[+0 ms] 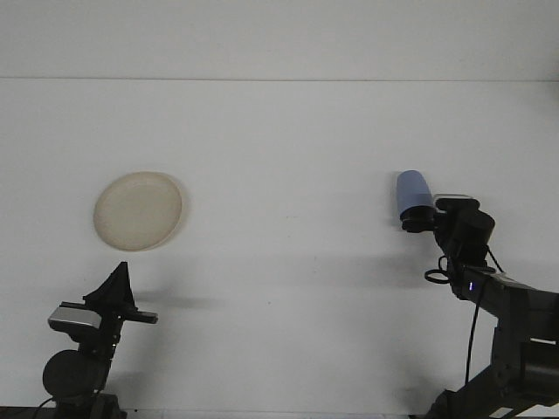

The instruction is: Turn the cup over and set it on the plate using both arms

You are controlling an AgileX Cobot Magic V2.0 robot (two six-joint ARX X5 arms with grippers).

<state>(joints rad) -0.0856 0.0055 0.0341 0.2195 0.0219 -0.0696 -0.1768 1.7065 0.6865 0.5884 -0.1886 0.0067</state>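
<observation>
A blue cup (412,191) lies on its side on the white table at the right. My right gripper (418,219) is at the cup's near end and covers its rim; whether it holds the cup is hidden. A cream plate (139,209) lies flat on the table at the left, with nothing on it. My left gripper (120,272) stays low near the front edge, below the plate and apart from it, shut and holding nothing.
The white table (279,262) runs back to a white wall. A wide bare stretch lies between the plate and the cup. A black cable loops beside the right arm (476,284).
</observation>
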